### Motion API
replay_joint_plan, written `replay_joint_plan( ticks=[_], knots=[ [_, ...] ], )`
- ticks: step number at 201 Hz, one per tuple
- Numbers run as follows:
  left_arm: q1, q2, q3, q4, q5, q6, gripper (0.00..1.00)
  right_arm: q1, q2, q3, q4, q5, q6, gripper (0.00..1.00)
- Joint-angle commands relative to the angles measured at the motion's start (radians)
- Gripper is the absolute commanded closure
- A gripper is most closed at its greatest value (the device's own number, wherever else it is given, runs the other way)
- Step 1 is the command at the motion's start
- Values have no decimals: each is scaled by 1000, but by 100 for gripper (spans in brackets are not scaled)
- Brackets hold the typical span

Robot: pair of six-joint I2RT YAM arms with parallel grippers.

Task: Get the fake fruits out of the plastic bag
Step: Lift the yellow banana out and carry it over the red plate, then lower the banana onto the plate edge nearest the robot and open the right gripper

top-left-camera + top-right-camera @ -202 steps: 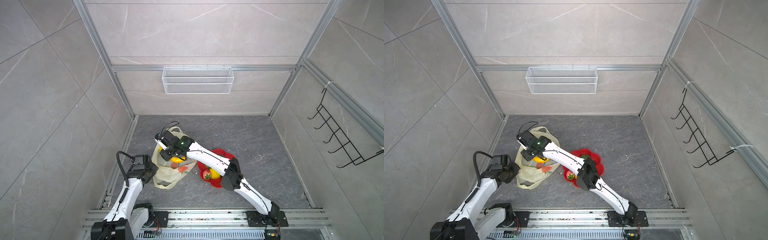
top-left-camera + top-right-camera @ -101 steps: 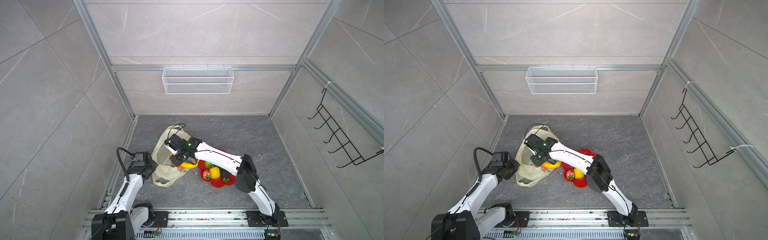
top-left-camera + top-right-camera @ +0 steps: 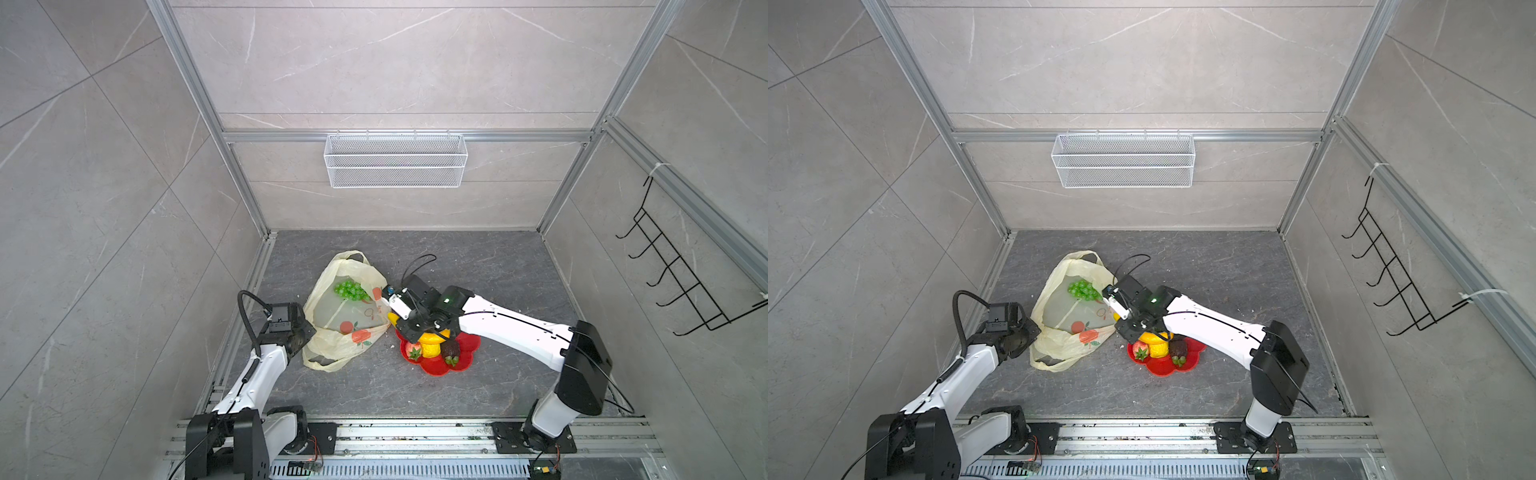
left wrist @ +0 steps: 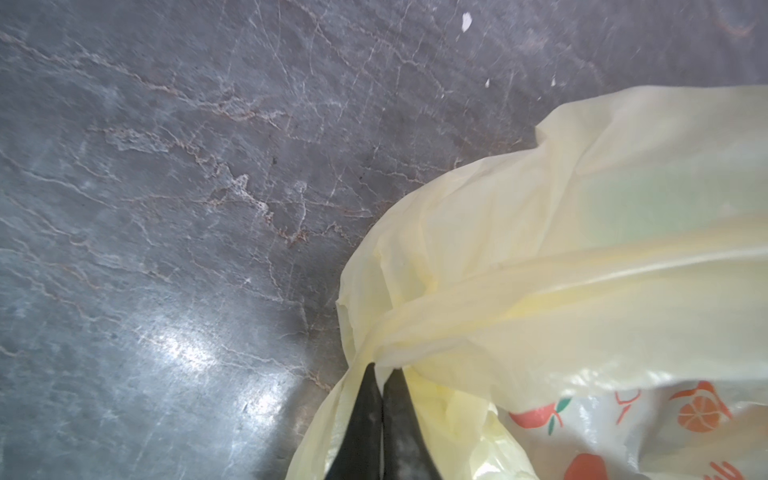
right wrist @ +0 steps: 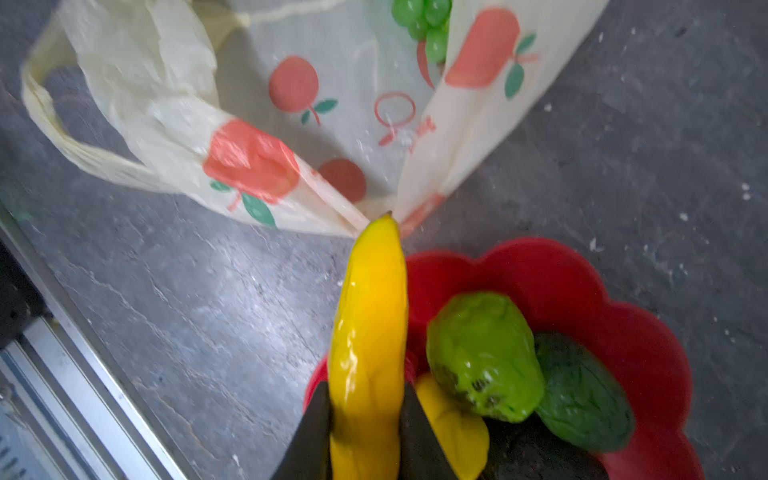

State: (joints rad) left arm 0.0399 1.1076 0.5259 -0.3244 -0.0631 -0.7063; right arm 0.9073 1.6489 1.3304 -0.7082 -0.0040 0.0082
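From here, the far half of the tabletop [image 3: 457,257] is bare, and so is the strip nearest the rail [image 3: 415,432]. The plastic bag [image 3: 328,353] sprawls left of centre, the left arm [image 3: 268,365] closing off its wall side. Between bag and red plate [image 3: 467,353] only a narrow gap shows, and the held banana [image 5: 370,316] reaches over it

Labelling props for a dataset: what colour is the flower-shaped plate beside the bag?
Red; the plate shows best in the right wrist view.
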Motion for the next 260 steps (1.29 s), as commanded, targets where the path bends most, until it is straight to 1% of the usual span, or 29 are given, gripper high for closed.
replay_joint_plan(
  ticks=[1, 28, 47, 62, 78, 89, 111, 127, 150, 210, 260],
  knots=[
    [6, 13, -1, 43, -14, 32, 100, -18, -82, -107, 45, -64, -85, 89],
    [5, 28, 2, 48, -9, 33, 100, -26, -124, -194, 49, -79, -122, 89],
    [5, 32, 1, 51, -10, 33, 100, -26, -132, -211, 45, -84, -129, 89],
    [6, 34, 1, 51, -8, 34, 100, -27, -132, -226, 53, -86, -123, 89],
    [5, 32, 0, 51, -8, 33, 100, -27, -127, -256, 78, -55, -110, 89],
    [6, 32, -2, 54, -9, 35, 100, -27, -124, -264, 79, -56, -103, 91],
    [6, 34, -2, 54, -6, 35, 100, -27, -186, -298, 113, -55, -89, 91],
    [5, 38, -2, 58, -3, 35, 100, -27, -224, -302, 117, -41, -84, 91],
    [5, 45, 1, 58, 0, 36, 100, -25, -222, -284, 87, -51, -86, 90],
    [6, 48, 0, 59, 0, 38, 100, 52, -231, -332, 110, -60, -92, 90],
    [6, 55, 3, 59, 6, 39, 100, 55, -235, -380, 131, -6, -72, 91]
  ],
)
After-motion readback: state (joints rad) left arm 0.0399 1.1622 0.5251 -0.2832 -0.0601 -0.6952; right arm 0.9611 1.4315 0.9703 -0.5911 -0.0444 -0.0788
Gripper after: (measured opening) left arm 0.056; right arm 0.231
